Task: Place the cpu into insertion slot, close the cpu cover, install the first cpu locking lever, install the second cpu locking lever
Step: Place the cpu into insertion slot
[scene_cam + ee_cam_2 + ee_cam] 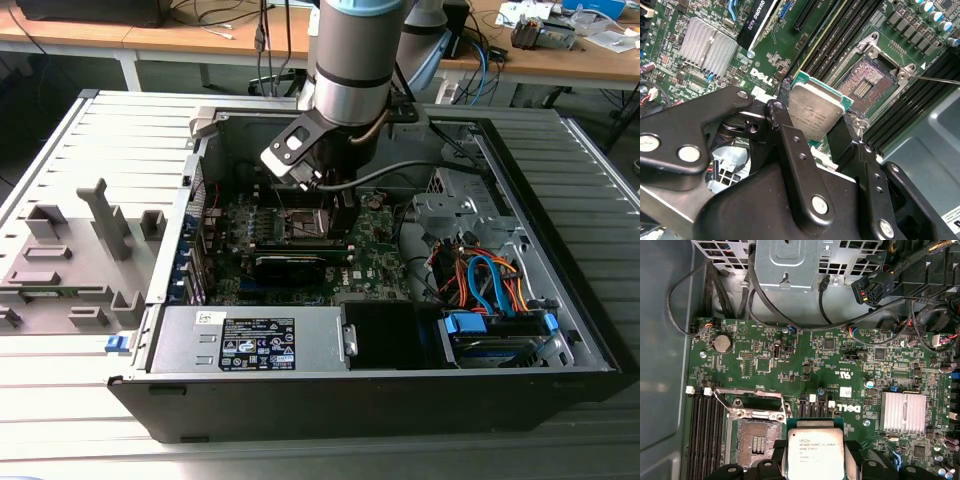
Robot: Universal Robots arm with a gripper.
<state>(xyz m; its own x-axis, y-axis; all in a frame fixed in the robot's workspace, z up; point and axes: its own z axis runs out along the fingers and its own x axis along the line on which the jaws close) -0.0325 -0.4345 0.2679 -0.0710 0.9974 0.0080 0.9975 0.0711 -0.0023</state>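
So the fingers (792,150) are clamping the cpu (817,112) by two opposite edges, holding it face-up just beside the open insertion slot (865,87), not over it yet (the cpu cover (752,407) is sitting tipped up off the slot).

We see the cpu (815,450) pinched by the claw (815,467), between its two black fingers (853,460), its silvery face towards us, just beside the insertion slot (756,446). The slot lies bare, the cpu cover (751,407) standing open. A finned heatsink (903,412) sits on the green motherboard (805,347) on the cpu's other side from the slot
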